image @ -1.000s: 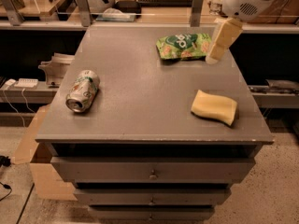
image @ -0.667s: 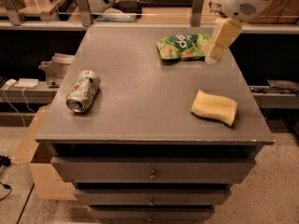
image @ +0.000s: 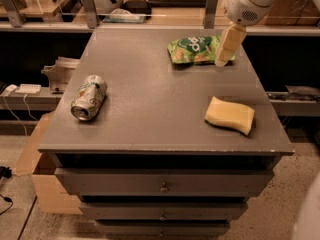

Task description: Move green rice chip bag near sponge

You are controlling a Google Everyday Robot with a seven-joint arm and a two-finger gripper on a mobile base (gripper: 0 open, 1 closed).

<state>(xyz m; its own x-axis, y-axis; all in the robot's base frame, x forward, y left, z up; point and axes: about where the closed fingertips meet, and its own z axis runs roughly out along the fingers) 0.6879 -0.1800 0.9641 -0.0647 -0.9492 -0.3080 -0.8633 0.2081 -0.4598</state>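
The green rice chip bag (image: 196, 49) lies flat at the far right of the grey cabinet top (image: 150, 104). The pale yellow sponge (image: 230, 115) lies near the right front edge, well apart from the bag. My gripper (image: 221, 61) hangs from the white arm at the upper right. It points down over the bag's right end and covers that end. I cannot tell whether it touches the bag.
A green-and-silver drink can (image: 89, 97) lies on its side at the left of the top. Drawers (image: 162, 184) sit below the front edge. A cardboard box (image: 37, 174) stands on the floor at the left. Shelves with clutter (image: 125, 9) run behind.
My gripper has shifted slightly left over the bag's right end. The bag, sponge and can have not moved.
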